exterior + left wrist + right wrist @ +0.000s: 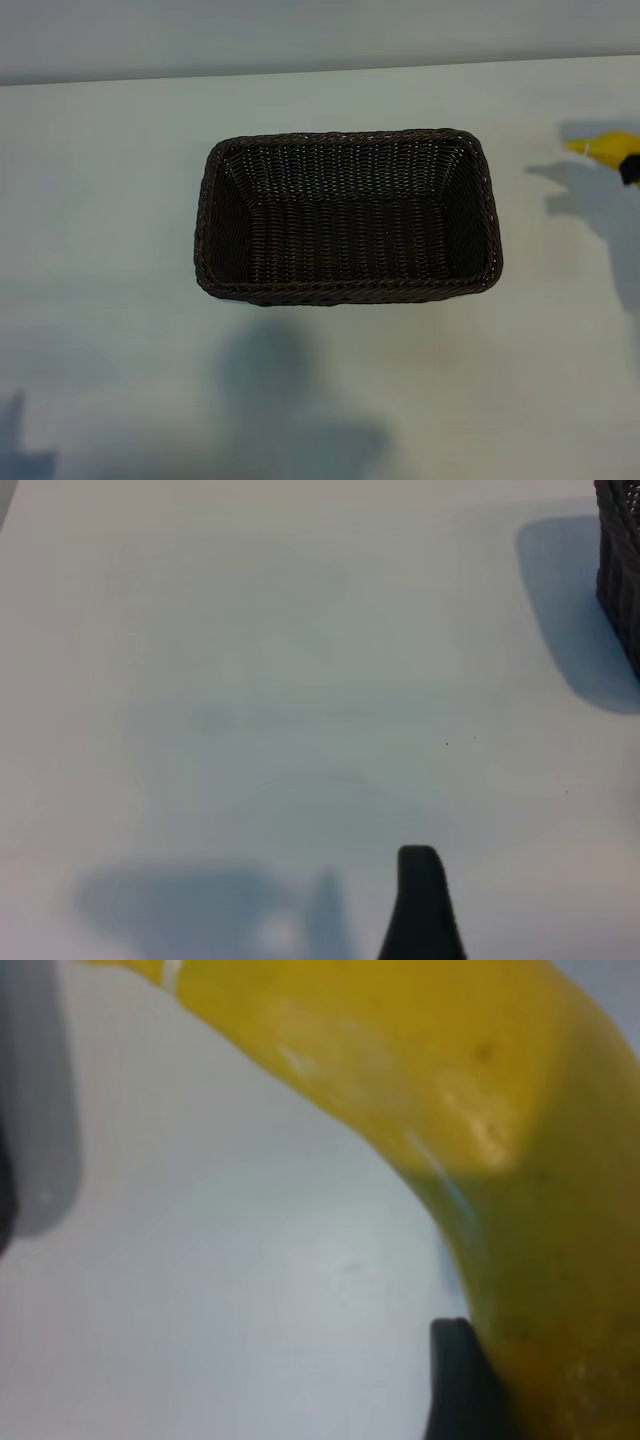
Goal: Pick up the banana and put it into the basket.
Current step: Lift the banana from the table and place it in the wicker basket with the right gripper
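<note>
The dark brown woven basket sits in the middle of the white table with nothing inside it. The yellow banana is at the far right edge of the exterior view, its shadow thrown on the table below it. My right gripper is shut on it there, mostly cut off by the frame. In the right wrist view the banana fills about half the frame and lies against one dark fingertip; the other finger is hidden behind it. One finger of my open left gripper hangs over bare table, with nothing in it.
A corner of the basket shows in the left wrist view, well away from that finger. The white table stretches out on all sides of the basket. Arm shadows fall along its front edge.
</note>
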`<state>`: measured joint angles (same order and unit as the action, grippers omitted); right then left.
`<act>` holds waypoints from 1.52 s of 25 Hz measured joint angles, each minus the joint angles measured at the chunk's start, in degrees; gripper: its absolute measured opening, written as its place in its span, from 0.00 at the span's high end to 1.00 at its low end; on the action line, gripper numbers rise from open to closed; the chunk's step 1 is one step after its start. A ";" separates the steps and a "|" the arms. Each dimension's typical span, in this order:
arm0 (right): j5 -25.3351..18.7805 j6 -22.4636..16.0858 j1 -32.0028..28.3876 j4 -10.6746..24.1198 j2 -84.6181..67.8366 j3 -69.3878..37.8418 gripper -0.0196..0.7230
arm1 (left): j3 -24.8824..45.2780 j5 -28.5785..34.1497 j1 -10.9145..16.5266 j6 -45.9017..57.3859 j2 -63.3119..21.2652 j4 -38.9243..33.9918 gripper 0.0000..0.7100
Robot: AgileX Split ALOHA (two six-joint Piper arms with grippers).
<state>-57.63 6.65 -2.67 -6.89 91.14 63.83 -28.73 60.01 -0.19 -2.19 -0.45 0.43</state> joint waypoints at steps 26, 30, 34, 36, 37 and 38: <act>-2.96 14.14 35.71 2.93 14.90 25.29 0.41 | 0.00 0.00 0.00 0.00 0.00 0.00 0.23; 0.82 24.07 39.99 6.36 15.86 25.58 0.41 | 0.00 0.00 0.00 0.00 0.00 0.00 0.23; 3.22 28.38 41.96 6.31 17.28 25.65 0.41 | 0.00 0.00 0.00 0.00 0.00 0.00 0.23; 4.54 28.57 42.08 6.29 18.52 25.65 0.41 | 0.00 0.00 0.00 0.00 0.00 0.00 0.23; 5.19 28.57 42.08 6.29 19.14 25.65 0.41 | 0.00 0.00 0.00 0.00 0.00 0.00 0.23; 5.79 28.57 42.08 6.36 19.94 25.65 0.41 | 0.00 0.00 0.00 0.00 0.00 0.00 0.23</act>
<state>-51.84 35.22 39.41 -0.53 111.08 89.48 -28.73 60.01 -0.19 -2.19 -0.45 0.43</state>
